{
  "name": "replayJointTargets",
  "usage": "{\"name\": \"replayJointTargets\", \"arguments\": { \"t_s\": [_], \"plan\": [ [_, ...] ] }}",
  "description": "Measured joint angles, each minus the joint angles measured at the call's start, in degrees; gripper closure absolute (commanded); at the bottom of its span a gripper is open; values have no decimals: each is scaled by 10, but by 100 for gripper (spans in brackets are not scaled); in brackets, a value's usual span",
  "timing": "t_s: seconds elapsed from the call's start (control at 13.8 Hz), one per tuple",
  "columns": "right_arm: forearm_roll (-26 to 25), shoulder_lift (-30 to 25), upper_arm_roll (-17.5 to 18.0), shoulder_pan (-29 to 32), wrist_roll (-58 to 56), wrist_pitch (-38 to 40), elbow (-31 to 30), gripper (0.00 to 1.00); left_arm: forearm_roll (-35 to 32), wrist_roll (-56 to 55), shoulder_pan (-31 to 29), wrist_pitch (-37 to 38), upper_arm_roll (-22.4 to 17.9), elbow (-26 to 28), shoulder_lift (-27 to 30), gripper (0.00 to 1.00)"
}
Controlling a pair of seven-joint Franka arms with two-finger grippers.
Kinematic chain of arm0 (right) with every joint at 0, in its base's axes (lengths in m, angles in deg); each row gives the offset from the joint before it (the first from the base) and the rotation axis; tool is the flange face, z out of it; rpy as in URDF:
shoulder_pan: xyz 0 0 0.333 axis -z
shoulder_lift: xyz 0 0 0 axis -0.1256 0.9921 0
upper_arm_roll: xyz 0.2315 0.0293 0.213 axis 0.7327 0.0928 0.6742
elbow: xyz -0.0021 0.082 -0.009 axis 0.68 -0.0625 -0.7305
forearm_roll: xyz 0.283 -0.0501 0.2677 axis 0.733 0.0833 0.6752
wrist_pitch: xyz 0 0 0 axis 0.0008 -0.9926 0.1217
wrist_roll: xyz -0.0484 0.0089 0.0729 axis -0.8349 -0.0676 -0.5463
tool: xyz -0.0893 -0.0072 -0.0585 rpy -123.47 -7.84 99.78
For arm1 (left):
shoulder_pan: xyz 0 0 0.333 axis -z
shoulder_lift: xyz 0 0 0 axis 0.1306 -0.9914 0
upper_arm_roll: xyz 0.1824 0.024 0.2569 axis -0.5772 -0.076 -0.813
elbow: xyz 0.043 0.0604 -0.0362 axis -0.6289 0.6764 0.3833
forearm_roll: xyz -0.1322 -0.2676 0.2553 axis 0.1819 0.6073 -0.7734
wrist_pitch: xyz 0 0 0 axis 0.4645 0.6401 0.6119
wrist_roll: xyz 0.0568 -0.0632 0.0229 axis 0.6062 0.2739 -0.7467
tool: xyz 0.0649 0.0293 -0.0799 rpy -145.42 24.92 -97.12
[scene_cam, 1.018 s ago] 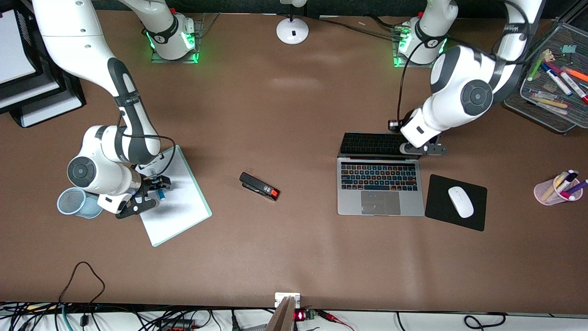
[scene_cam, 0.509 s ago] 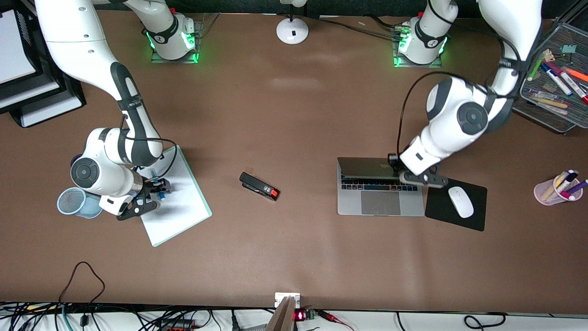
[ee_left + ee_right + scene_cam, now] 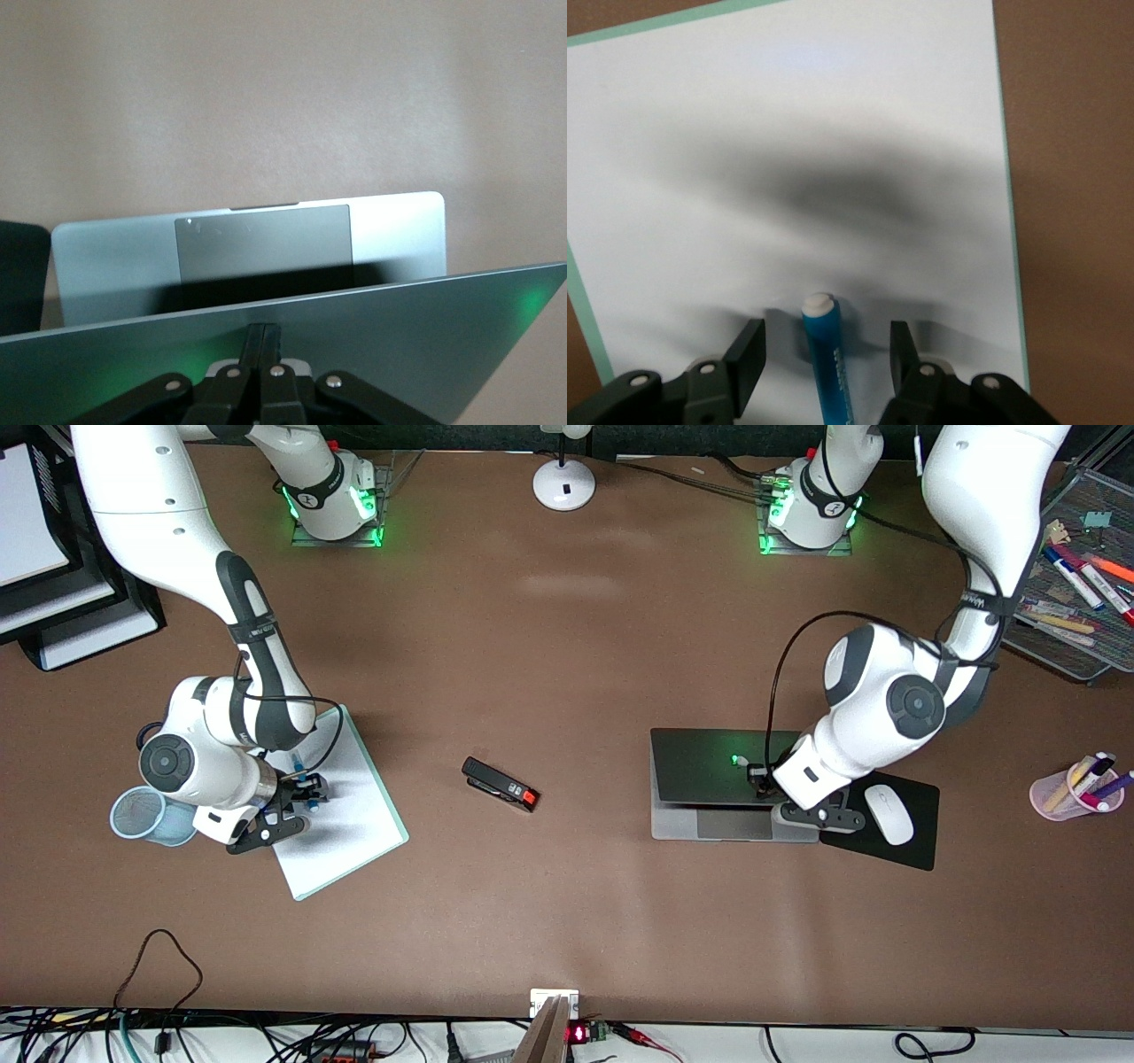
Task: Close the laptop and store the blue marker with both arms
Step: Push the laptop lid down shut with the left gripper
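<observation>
Fingers of the left gripper [image 3: 816,812] are pressed together, holding nothing, and bear on the laptop's [image 3: 709,766] lid near its free edge; the left wrist view shows the two fingers [image 3: 263,341] meeting flat against the tilted grey lid. A second ago that lid stood upright with the whole keyboard showing; half a second ago it covered the upper key rows; now it covers every key, and only the trackpad [image 3: 263,241] and the palm rest peek out under it. The lid is nearly down, and a gap remains between it and the base. The laptop lies toward the left arm's end of the table, touching the black mouse pad [image 3: 917,846] that carries the white mouse [image 3: 889,814].

The right gripper [image 3: 282,804] is spread apart, low over the white pad of paper [image 3: 354,815], with the blue marker [image 3: 828,359] between its fingers [image 3: 749,354] and not yet pinched. Over the last second it has crept only slightly. The marker lies on the paper, some way from the pale blue mesh cup [image 3: 146,815].

Judging by this, closing needs only a short final push, while storing the marker, most likely in that cup, has yet to start with a grasp.
</observation>
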Motion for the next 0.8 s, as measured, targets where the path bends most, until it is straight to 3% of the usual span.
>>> {"name": "replayJointTargets", "arguments": {
  "t_s": [0.36, 0.8],
  "plan": [
    [0, 3, 0, 0, 0, 0, 3, 49, -10, 0, 0, -44, -1, -14, -49, 100],
    [0, 4, 0, 0, 0, 0, 4, 56, -10, 1, 1, -46, -1, -15, -76, 99]
  ]
}}
